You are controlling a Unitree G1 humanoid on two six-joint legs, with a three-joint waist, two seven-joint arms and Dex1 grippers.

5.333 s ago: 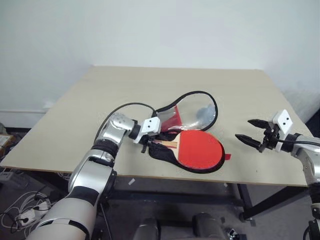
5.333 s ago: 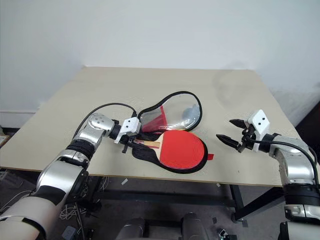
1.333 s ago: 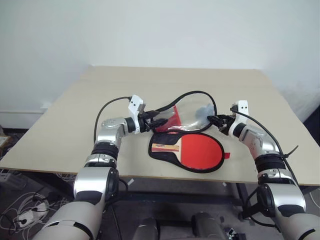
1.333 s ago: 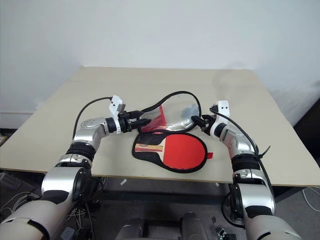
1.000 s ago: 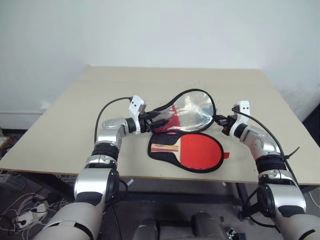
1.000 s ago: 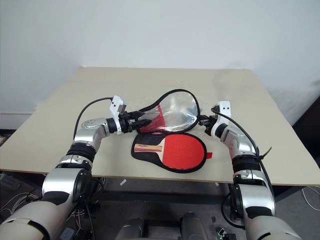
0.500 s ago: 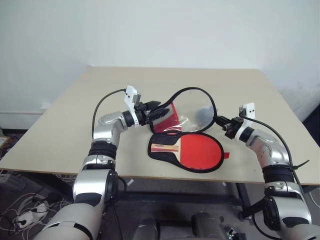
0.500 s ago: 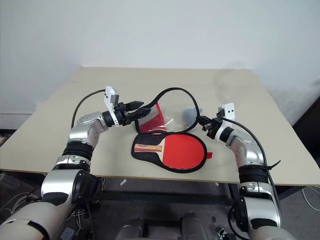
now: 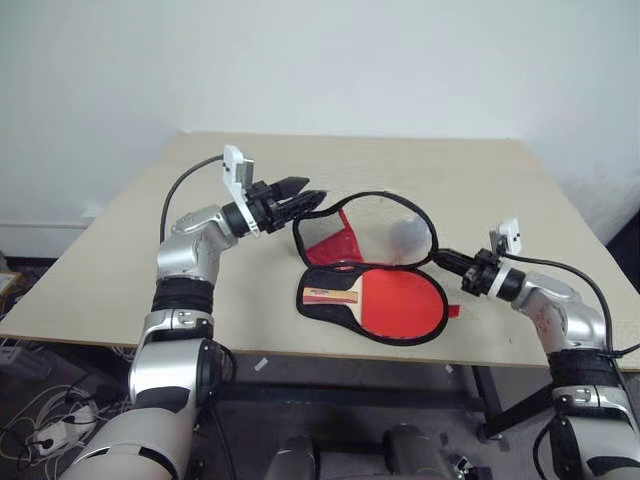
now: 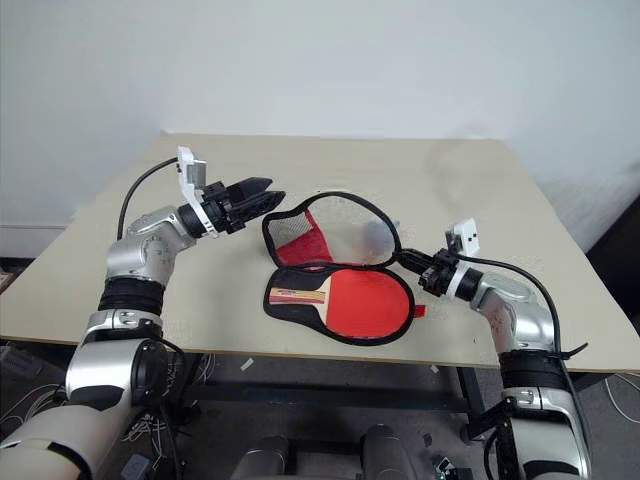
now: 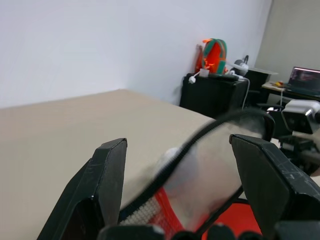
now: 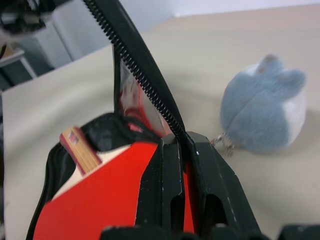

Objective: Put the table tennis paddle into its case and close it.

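The round red rubber-faced table tennis paddle [image 9: 385,303] with its short light wooden handle is lying flat on the black fabric half of the paddle-shaped soft case [image 9: 325,306], near the front edge of the beige rectangular table [image 9: 480,180]. The case is lying open like a shell: its clear plastic flap [image 9: 375,228] with the red panel and black zipper edging is standing raised behind the paddle.

The right gripper [image 9: 447,258] is reaching in from the right side, its two black fingers pressed together and pinching the zipper edging of the flap at its right end, as the right wrist view is showing closely. The left gripper [image 9: 300,190] is hovering at the flap's left end with its fingers spread wide; in the left wrist view the zipper edge is passing between them without being clamped.

A small grey fluffy keychain toy [image 12: 263,110] is lying on the table just behind the flap.

The step in hand looks like the closing: the paddle is already seated, and the flap is waiting to come down. The next move probably calls for lowering the flap squarely over the blade so that both zipper edges are meeting, then finding the zipper pull.
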